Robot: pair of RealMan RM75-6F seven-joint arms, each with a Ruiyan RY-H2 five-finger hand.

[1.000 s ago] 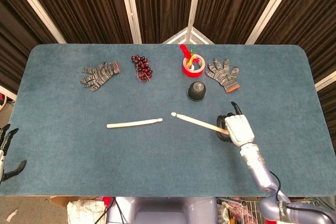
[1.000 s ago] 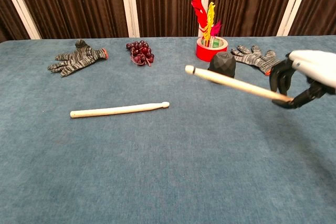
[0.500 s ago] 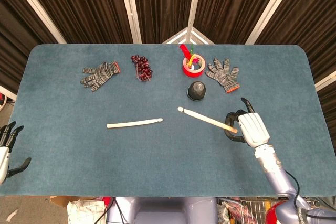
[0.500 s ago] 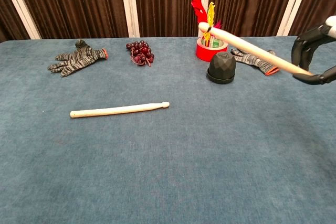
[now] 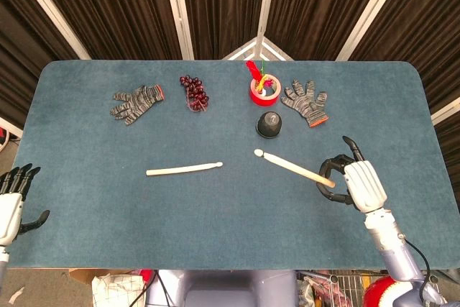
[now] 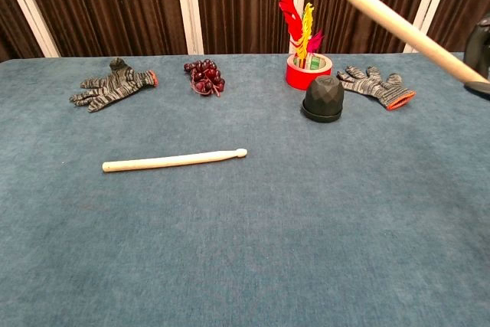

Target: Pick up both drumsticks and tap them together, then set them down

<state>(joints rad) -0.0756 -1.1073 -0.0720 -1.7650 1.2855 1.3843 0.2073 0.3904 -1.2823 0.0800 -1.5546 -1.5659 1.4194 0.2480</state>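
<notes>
Over the last second the right robot hand (image 5: 361,182) has carried its drumstick (image 5: 293,168) up and out toward the right side of the counter (image 5: 86,199), and the left robot hand (image 5: 10,205) has crept further into view at the lower left corner.

From the head view, the right robot hand has its fingers wrapped round the butt end of that drumstick, whose tip points up and left toward the middle of the counter. The left robot hand holds nothing, fingers spread, over the counter's left edge. The second drumstick (image 5: 184,170) lies flat near the centre, well apart from the left hand. To do this step well, I judge the left hand should come across and close on the thick left end of the lying stick, while the right keeps its stick high and steady. Nothing lies between the left hand and that stick. A striped glove (image 5: 136,101), a bunch of dark grapes (image 5: 194,91), a red tape roll (image 5: 264,89) holding feathers, a black cap (image 5: 269,124) and a second glove (image 5: 305,102) sit along the far side.

From the chest view, the lifted drumstick (image 6: 398,26) slants high above the black cap (image 6: 322,98), clear of everything; only a dark sliver of the right hand shows at the frame edge. The lying drumstick (image 6: 174,160) rests alone on bare counter.
</notes>
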